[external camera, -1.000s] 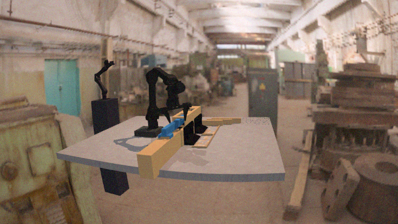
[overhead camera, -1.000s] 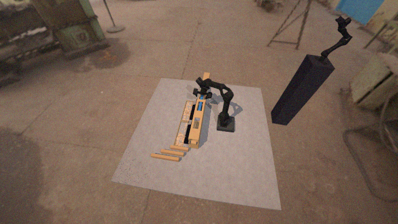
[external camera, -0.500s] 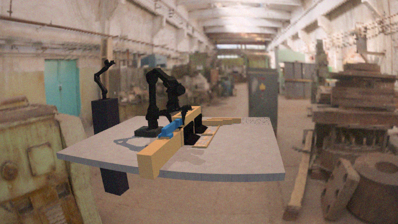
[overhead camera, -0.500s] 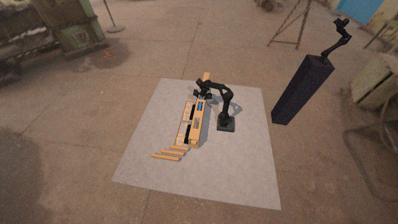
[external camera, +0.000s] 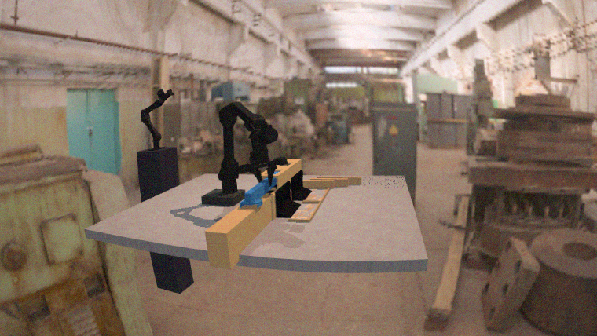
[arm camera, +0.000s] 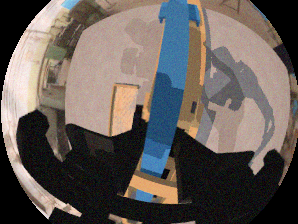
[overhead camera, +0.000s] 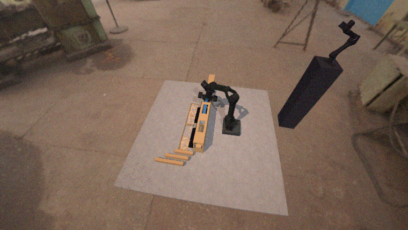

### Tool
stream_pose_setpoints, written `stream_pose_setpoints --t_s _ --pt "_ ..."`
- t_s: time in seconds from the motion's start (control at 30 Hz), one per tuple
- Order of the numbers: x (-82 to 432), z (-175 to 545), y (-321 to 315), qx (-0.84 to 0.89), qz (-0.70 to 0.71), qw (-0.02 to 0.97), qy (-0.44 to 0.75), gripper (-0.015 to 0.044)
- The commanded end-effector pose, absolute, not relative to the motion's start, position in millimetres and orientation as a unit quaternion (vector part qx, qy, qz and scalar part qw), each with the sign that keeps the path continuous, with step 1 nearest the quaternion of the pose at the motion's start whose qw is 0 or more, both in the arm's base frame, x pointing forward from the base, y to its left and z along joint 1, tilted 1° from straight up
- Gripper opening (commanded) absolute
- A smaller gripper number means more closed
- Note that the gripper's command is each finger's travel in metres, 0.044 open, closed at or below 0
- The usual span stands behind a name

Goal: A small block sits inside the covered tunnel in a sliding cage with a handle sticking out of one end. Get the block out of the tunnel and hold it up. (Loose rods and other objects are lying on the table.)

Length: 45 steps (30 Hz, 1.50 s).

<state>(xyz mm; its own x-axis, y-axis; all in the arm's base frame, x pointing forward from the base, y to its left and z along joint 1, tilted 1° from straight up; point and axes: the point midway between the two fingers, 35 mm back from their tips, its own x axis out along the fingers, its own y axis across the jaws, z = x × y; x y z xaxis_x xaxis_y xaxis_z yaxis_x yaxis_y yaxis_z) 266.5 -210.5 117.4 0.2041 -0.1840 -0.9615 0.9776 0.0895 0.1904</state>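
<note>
Block cannot be made out with certainty, so the pictures leave its exact spot inside the tunnel unsettled. The covered tunnel (overhead camera: 203, 116) (external camera: 291, 168) (arm camera: 155, 185) is a long tan box with openings in its top, and blue shows through the opening nearest the arm's wrist. From that end a blue handle (overhead camera: 206, 100) (external camera: 258, 191) (arm camera: 172, 55) sticks out, lying along a tan rail (overhead camera: 211, 78) (external camera: 233, 227) (arm camera: 194, 65) that runs past the edge of the surface (overhead camera: 242, 171) (external camera: 355, 233) (arm camera: 95, 65). The pincer (overhead camera: 207, 98) (external camera: 265, 180) (arm camera: 161, 127) points down over the handle just outside the tunnel mouth, its fingers closed in on both sides and pinching the blue bar. The black arm (overhead camera: 233, 96) (external camera: 228, 146) bends over from its base, which stands on the surface on one side of the tunnel. On the other side, black pieces (overhead camera: 196, 114) (external camera: 284, 202) stand between the tunnel and a low tan frame (overhead camera: 186, 124) (external camera: 309, 220) (arm camera: 111, 111) lying flat. Three tan rods (overhead camera: 169, 161) (external camera: 334, 181) lie near the tunnel's far end, roughly side by side and apart. Well beyond the surface, a second black arm (overhead camera: 343, 47) (external camera: 146, 116) stands on a tall dark pedestal (overhead camera: 310, 92) (external camera: 158, 170).
</note>
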Motion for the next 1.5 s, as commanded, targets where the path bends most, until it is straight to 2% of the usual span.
stream_pose_setpoints --t_s 0.0,0.53,0.93,1.47 --pt "268.3 117.4 -220.3 0.481 -0.476 0.611 0.412 0.0" --pt "270.2 112.6 -269.4 0.481 -0.477 0.609 0.412 0.0" --pt "270.1 112.3 -271.5 0.482 -0.477 0.609 0.412 0.0" --pt "270.5 150.2 -259.3 0.482 -0.475 0.609 0.413 0.042"
